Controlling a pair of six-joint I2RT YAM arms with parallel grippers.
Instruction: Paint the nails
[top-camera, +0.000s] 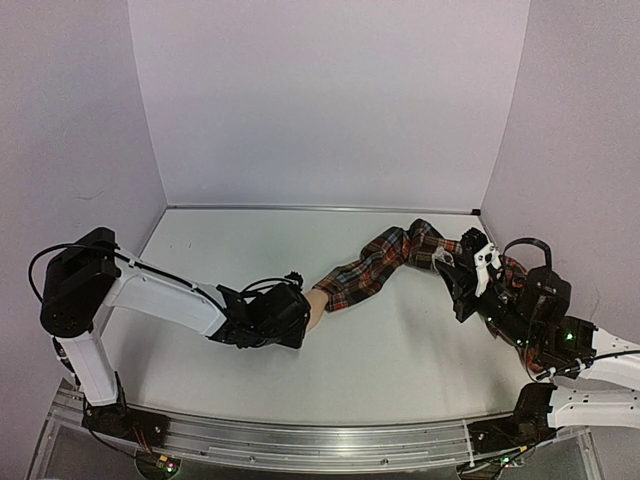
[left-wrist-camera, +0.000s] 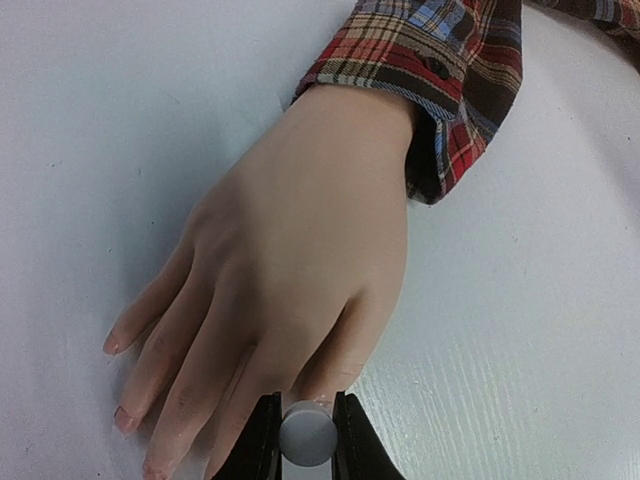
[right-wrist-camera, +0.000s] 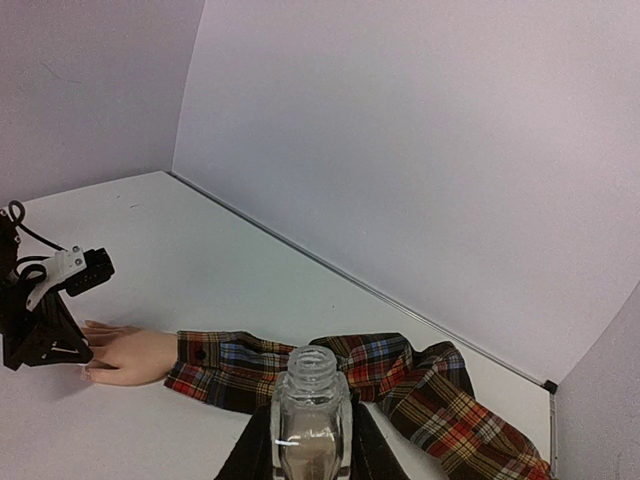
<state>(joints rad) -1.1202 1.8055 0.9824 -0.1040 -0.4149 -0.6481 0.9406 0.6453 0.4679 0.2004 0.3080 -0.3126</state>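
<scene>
From where I stood, the nails (left-wrist-camera: 125, 418) lay at the ends of the mannequin hand (left-wrist-camera: 290, 250) and its fingers, resting on the white table (left-wrist-camera: 540, 330). They sat off to one side of the left claw (left-wrist-camera: 307, 425), near it but not touching. The claw itself hung by the tip of the thumb, close to the skin. Its jaws were clamped on a small round grey-white cap (left-wrist-camera: 307, 438) (the bottle's, probably, though seen end-on it was hard to be sure). The hand rested palm down, its wrist disappearing into a red plaid sleeve (left-wrist-camera: 440, 70) that trailed across the table toward the right arm.

Well apart from the hand, by the far end of that sleeve, the right claw (right-wrist-camera: 311, 445) was closed on a small clear bottle (right-wrist-camera: 311, 385). The bottle stood upright with its threaded neck uncapped and a pale brownish liquid in its lower part.

The nails were tiny and faintly pinker than the flesh-coloured fingers. Three showed in the left wrist view, the lowest cut by the picture's edge.
</scene>
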